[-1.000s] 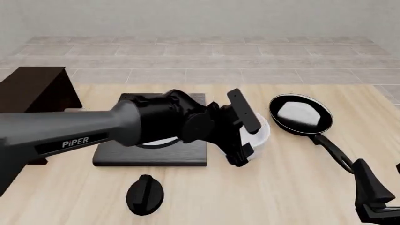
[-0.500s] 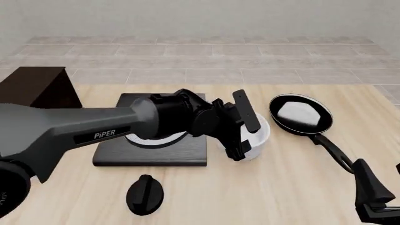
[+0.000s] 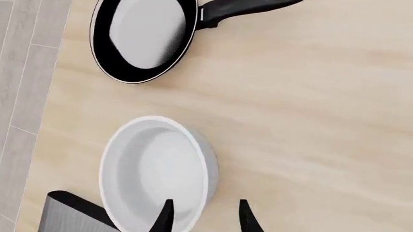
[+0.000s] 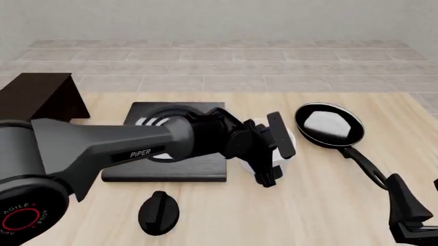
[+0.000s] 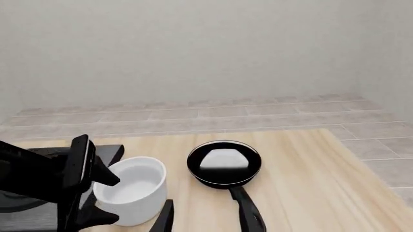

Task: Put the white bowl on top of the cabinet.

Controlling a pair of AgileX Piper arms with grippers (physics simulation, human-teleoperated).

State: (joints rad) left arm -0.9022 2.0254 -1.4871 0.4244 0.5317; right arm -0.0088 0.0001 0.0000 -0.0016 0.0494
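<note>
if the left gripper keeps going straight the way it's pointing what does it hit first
Most likely the white bowl: the left gripper is open, with the bowl's near rim between its fingertips. Past that lies bare table, though depth is hard to judge.

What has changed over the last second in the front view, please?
The left tool has slid right and lower onto the white bowl, one finger inside the rim and one outside, uncovering more of the stove plate. The bowl, frying pan, cabinet, knob and right tool stayed put.
</note>
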